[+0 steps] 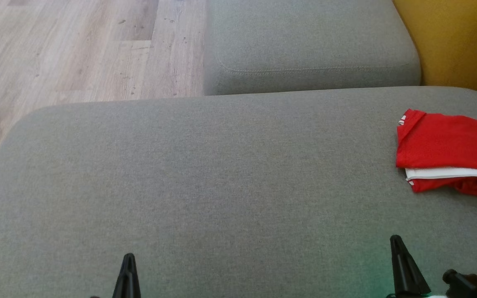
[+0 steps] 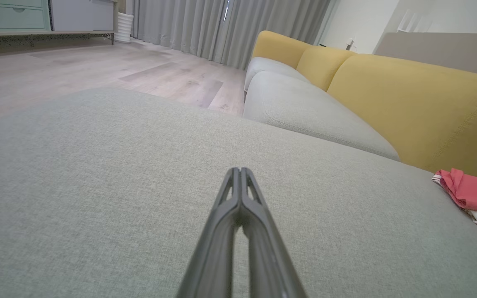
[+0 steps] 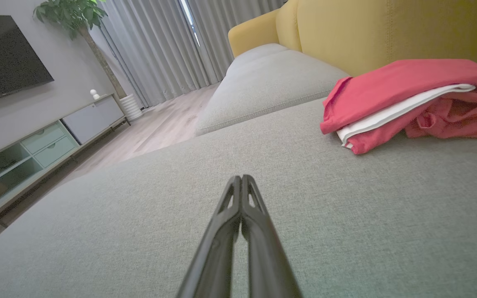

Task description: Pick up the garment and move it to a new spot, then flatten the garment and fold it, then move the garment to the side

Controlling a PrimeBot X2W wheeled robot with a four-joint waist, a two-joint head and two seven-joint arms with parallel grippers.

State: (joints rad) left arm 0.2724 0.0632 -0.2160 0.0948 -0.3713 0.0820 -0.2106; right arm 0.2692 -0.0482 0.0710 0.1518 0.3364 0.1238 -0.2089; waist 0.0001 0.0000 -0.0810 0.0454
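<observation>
One television, right wrist view; garment perhaps folded.

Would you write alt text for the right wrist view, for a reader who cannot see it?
A red garment with a white band lies roughly folded on a grey fabric sofa seat, ahead and right of the right gripper's shut dark fingers.

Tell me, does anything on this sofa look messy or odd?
Only the red garment, lying at the right side of the grey cushion: its layers are folded unevenly, with a white band poking out and the lower edge bunched. Nothing looks spilled or damaged.
</observation>
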